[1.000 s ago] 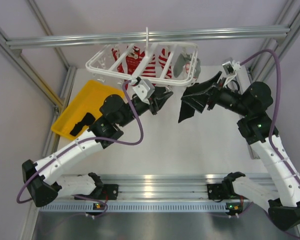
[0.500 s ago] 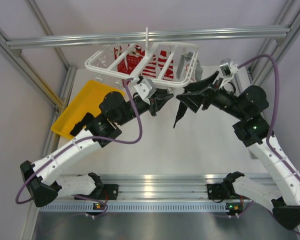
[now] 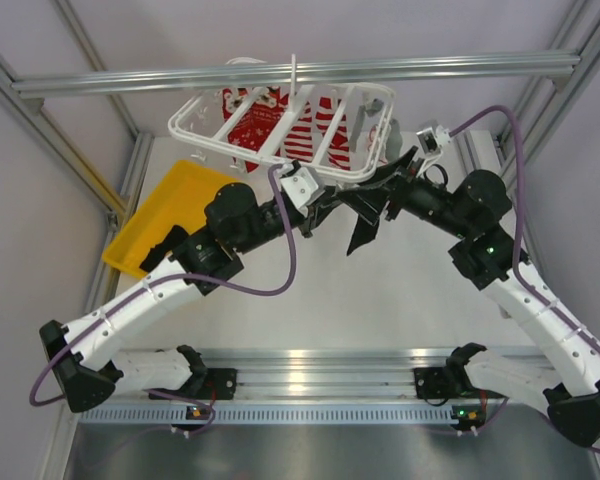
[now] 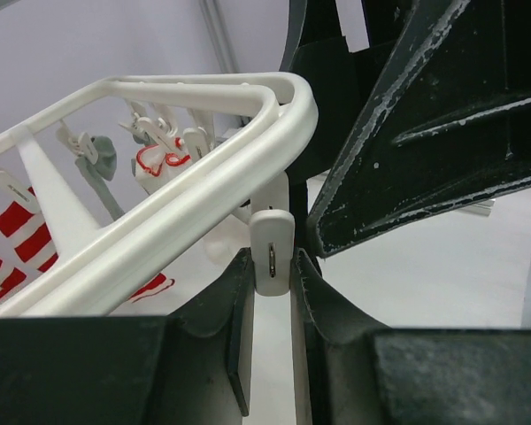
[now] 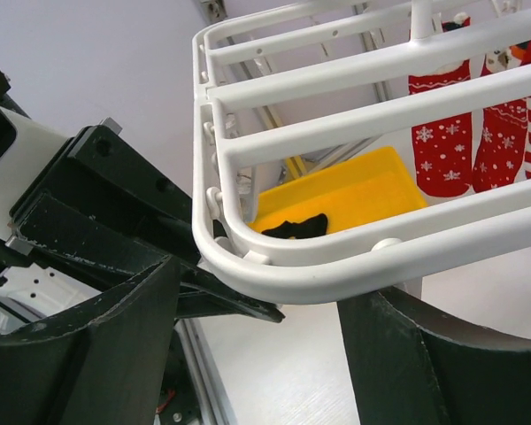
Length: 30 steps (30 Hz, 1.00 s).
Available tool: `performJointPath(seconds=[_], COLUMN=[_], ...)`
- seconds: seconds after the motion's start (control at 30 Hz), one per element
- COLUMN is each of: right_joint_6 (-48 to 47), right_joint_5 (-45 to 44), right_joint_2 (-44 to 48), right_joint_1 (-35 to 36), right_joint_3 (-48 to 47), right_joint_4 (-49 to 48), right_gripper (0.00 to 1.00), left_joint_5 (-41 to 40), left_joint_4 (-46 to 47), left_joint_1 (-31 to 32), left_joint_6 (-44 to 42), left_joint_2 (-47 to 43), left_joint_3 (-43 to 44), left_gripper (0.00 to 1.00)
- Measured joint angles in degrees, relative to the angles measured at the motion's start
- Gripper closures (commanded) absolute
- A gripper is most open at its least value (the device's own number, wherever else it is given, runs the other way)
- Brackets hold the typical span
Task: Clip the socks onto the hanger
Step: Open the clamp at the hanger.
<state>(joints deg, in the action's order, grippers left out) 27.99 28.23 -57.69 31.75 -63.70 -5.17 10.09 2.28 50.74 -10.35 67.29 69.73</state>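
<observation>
- The left arm has barely moved under the near rail since the earlier frame; the right gripper (image 3: 382, 190) has travelled left to meet the left gripper (image 3: 325, 207), and the limp black fabric sock (image 3: 361, 232) has come with it.
- Step in hand: presenting the sock to an opened clip; this appears to be the clipping stage, not yet complete.
- Left gripper: fingers pressed together on the sides of a small white plastic clip (image 4: 272, 252) that dangles from the near rail of the white plastic rectangular hanger (image 5: 354, 270); whether the clip mouth is spread cannot be told.
- Right gripper: fingers stand well apart, with the hanger's rounded corner showing between them in the wrist view; the sock hangs just beneath it in the top view; how the fabric is retained cannot be told.
- Next move, as a judgement: feed the sock's upper edge into the clip mouth; then release the clip so that it bites.
- Materials: hanger rails are smooth, glossy, rounded plastic; the sock is matt, soft and shapeless; gripper fingers are dark, hard and scuffed.
- Elsewhere: red-and-white patterned socks (image 3: 270, 125) hang from the far clips; a second black sock (image 3: 170, 243) lies in the yellow plastic tray (image 3: 185, 190).
</observation>
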Motion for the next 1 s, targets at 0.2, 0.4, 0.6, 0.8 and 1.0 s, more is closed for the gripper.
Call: performJointPath(seconds=[0.2,0.4,0.6,0.8,1.0], right_joint_6=[0.96,1.9,1.14,2.1,2.23], right_joint_5=[-0.74,-1.64,-5.35,-4.31,-2.56], right_joint_2=[-0.7,-0.96,-0.76,-0.74,-0.46], right_joint_1=[1.31,2.16,2.1,2.1,1.64], right_joint_3=[1.16,1.42,1.42,1.44,1.46], right_joint_4=[-1.88,-2.4,-2.14,-2.29,-2.51], right_gripper=[0.39,0.83,1.0,1.0,1.0], left_joint_5=[-1.44,-4.72,-7.37,-7.26,-6.88], left_joint_4=[-0.26,-0.81,-1.25,-1.25,-5.27], left_joint_1=[1.36,2.86,3.23,4.17,3.61], left_joint_6=[-2.36,-4.87,-5.44,-6.12,-3.87], left_joint_2=[-0.07,-0.07,-0.46,-1.51,-3.1], left_joint_3=[0.0,0.0,-0.07,-1.38,-1.66], left_gripper=[1.0,1.0,0.76,0.51,0.44])
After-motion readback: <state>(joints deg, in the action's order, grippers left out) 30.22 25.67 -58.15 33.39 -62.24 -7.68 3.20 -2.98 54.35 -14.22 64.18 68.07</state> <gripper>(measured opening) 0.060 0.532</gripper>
